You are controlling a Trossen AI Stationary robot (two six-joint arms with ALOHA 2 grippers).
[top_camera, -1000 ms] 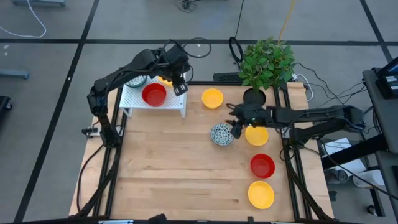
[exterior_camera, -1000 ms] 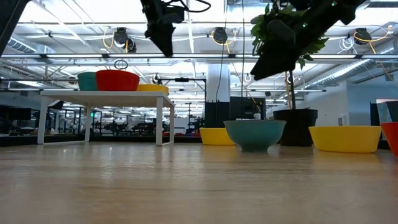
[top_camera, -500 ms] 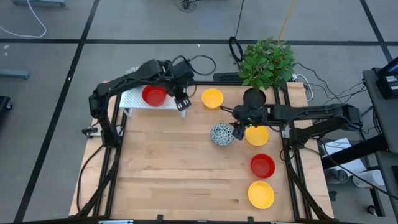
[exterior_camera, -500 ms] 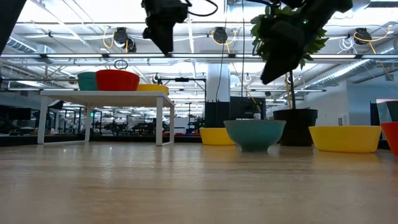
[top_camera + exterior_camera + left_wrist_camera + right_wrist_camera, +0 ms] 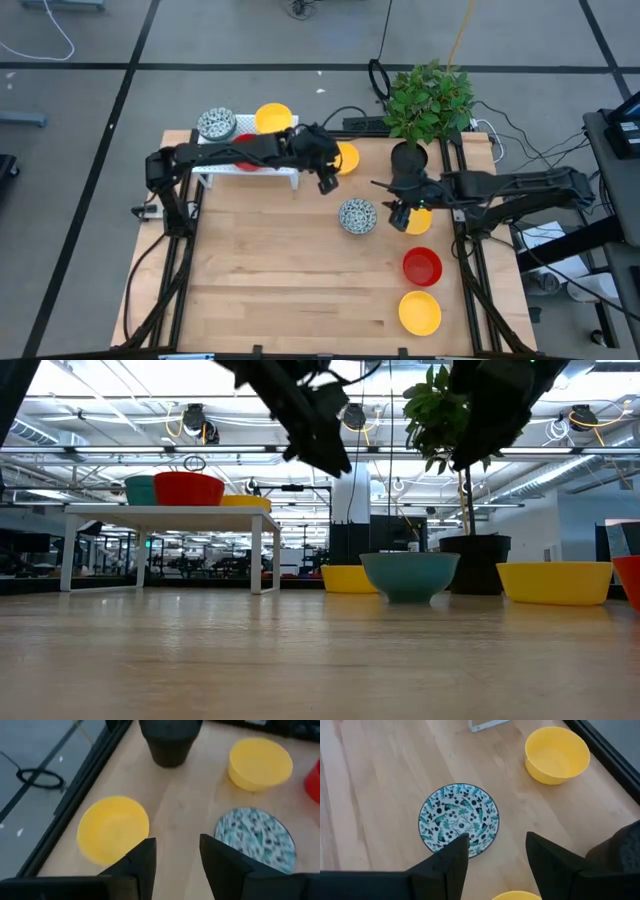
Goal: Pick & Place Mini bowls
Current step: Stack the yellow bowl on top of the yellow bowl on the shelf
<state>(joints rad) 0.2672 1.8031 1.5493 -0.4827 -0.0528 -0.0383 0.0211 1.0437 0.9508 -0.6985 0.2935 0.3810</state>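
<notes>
Three mini bowls sit on the white rack point(image 5: 250, 172): a speckled bowl point(image 5: 216, 124), a yellow bowl point(image 5: 273, 118) and a red bowl point(image 5: 188, 488), which my left arm mostly hides from above. On the table rest a yellow bowl point(image 5: 346, 157), a speckled bowl point(image 5: 357, 215), a yellow bowl point(image 5: 420, 222), a red bowl point(image 5: 422, 266) and a yellow bowl point(image 5: 420, 312). My left gripper point(image 5: 325, 180) hangs open above the table, between the yellow bowl point(image 5: 114, 827) and the speckled bowl point(image 5: 255, 837). My right gripper point(image 5: 400, 215) is open beside the speckled bowl point(image 5: 459, 819).
A black pot with a green plant point(image 5: 410, 155) stands at the table's far right, close to my right arm. Cables lie beyond the far edge. Bare wood point(image 5: 270, 270) stretches across the near left half of the table.
My left gripper has swung from above the rack toward the table's right and near side, out over the table by the yellow bowl. This has uncovered the speckled and yellow bowls on the rack. My right gripper has shifted slightly toward the right edge. No bowl has moved.
</notes>
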